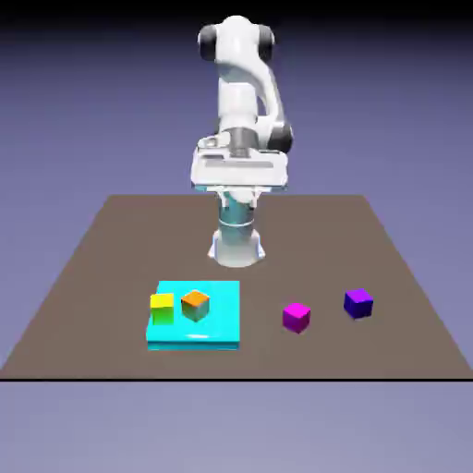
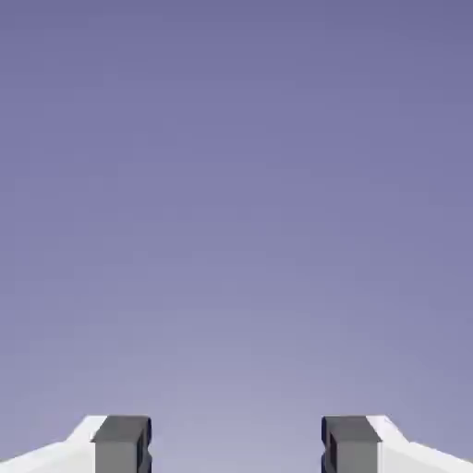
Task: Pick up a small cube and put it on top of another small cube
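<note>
Brown table point(image 1: 111, 240) bearing a flat cyan slab point(image 1: 222, 323). Right of the slab in the exterior view lies the magenta-pink cube point(image 1: 296, 317); farther right, the violet-blue cube point(image 1: 357, 302). The robot base point(image 1: 237, 246) stands behind the slab.

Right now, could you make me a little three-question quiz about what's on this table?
1. True or false: the magenta cube sits on the cyan tray.
2. Which cube lies nearest the magenta one? A yellow cube, B orange cube, C violet-blue cube.
3. Fill in: the gripper is ____ and holds nothing.

Key: 1 false, it rests on the bare table; 2 C; 3 open.
</note>
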### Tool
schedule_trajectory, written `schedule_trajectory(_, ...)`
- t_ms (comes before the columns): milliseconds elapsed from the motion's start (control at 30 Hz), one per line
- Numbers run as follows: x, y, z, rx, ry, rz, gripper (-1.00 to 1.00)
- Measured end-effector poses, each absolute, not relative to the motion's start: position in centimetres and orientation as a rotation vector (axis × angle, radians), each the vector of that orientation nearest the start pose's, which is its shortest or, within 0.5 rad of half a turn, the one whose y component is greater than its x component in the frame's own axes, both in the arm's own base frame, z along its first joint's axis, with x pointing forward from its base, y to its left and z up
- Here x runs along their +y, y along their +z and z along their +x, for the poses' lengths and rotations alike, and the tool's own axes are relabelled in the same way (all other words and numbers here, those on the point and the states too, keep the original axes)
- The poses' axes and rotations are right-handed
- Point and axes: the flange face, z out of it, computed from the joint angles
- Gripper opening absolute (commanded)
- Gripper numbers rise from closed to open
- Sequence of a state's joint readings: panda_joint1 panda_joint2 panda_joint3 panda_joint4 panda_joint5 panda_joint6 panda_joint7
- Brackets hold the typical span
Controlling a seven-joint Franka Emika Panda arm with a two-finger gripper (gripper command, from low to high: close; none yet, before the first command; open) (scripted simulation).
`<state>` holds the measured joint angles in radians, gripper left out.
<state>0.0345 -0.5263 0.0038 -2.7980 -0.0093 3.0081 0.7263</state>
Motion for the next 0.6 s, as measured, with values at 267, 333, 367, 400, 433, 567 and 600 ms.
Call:
schedule_trajectory(267, 9.3, 33.4, 41.5, 0.526, -0.487, -2.957, 0.0)
schedule_trajectory(333, 11.1, 30.6, 41.2, 0.414, -0.356, -3.038, 0.0)
schedule_trajectory(367, 12.0, 29.2, 41.0, 0.356, -0.29, -3.075, 0.0)
schedule_trajectory(400, 13.0, 27.8, 40.7, 0.295, -0.222, -3.11, 0.0)
schedule_trajectory(433, 14.3, 26.3, 40.1, 0.215, -0.154, -3.143, 0.0)
schedule_trajectory(567, 17.0, 20.7, 38.2, -0.027, 0.127, -3.245, 0.0)
schedule_trajectory(600, 17.6, 19.4, 37.5, -0.092, 0.199, -3.264, 0.0)
